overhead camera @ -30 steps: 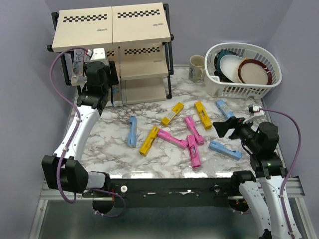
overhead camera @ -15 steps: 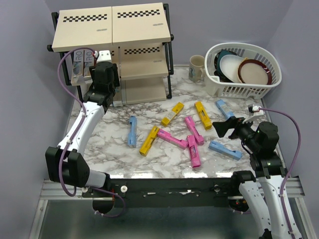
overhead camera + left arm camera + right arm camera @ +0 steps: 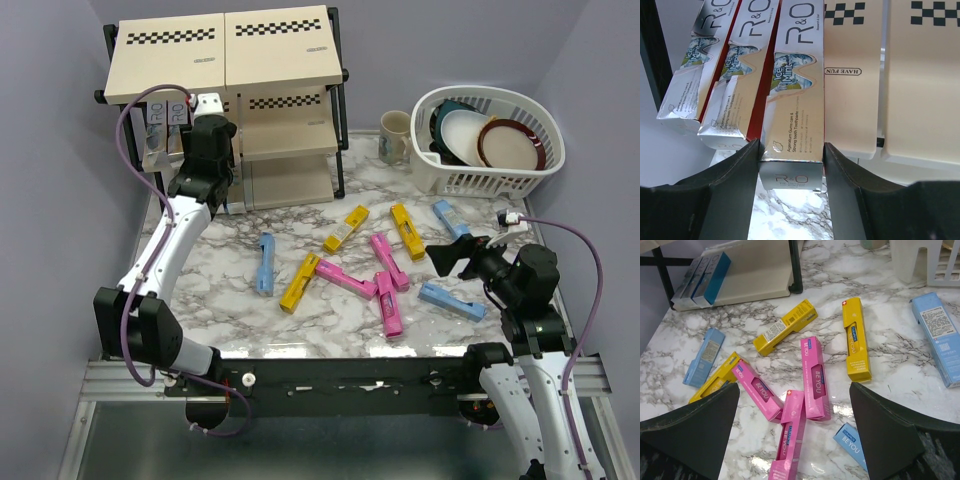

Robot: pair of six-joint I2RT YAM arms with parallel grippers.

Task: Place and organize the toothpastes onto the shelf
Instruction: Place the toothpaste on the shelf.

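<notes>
Silver carton (image 3: 792,100): we see it lying lengthwise at the left end of the shelf (image 3: 270,40), under the top board. Its near end pokes out over the marble table (image 3: 230,310).
Left gripper (image 3: 791,147): pinching the silver carton, with one finger flat against each long side at its near end.
Other silver cartons (image 3: 735,90) (image 3: 690,75): two, just left of the held one, side by side and parallel, with the same "R&O" print.
Shelf boards: beige with a black checkered strip, just right of the held carton. We read "HAVE FUN" on one.
Right gripper (image 3: 794,389): fingers spread wide with nothing between them, hovering over the right side of the table above loose cartons.
Pink cartons (image 3: 345,277) (image 3: 388,260) (image 3: 389,310): three, flat on the table mid-right, bunched with ends touching.
Yellow cartons (image 3: 299,283) (image 3: 346,228) (image 3: 407,231): three, flat and scattered around the pink ones.
Light-blue cartons (image 3: 265,263) (image 3: 452,300) (image 3: 450,220): three, flat. One is left of centre and two are near the right gripper.
Teal-blue cartons (image 3: 710,272): lined up at the left end of the lowest board.
White basket (image 3: 470,180): far right, holds dishes.
Mug (image 3: 395,135): just left of the basket.
</notes>
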